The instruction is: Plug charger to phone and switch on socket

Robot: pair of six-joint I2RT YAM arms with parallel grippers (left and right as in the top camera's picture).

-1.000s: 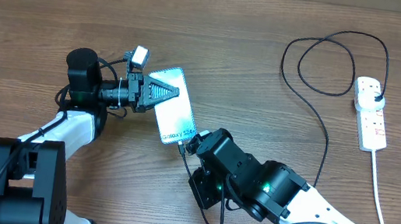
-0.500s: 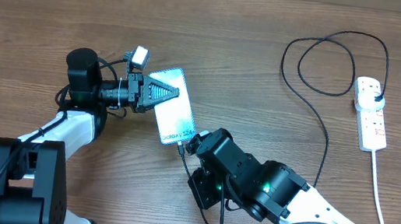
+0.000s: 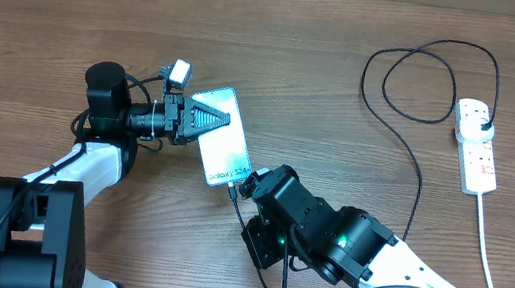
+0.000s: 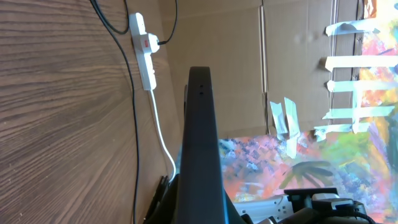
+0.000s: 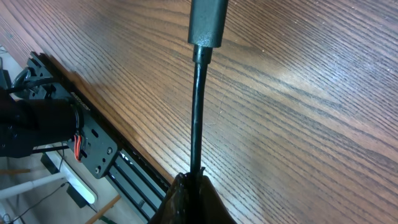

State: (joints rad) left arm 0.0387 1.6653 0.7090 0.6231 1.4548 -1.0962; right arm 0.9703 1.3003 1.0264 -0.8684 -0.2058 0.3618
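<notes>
Cable's plug is at phone [image 3: 229, 155] end; charger [image 3: 419, 197] reaches socket [image 3: 476, 155].

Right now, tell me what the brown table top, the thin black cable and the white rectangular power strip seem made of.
Brown table top: wood or wood-look laminate, matt; grain lines run across it.
Thin black cable: rubbery or plastic sheath, probably; smooth with a faint sheen.
White rectangular power strip: hard moulded plastic, likely; even white, crisp edges.
</notes>
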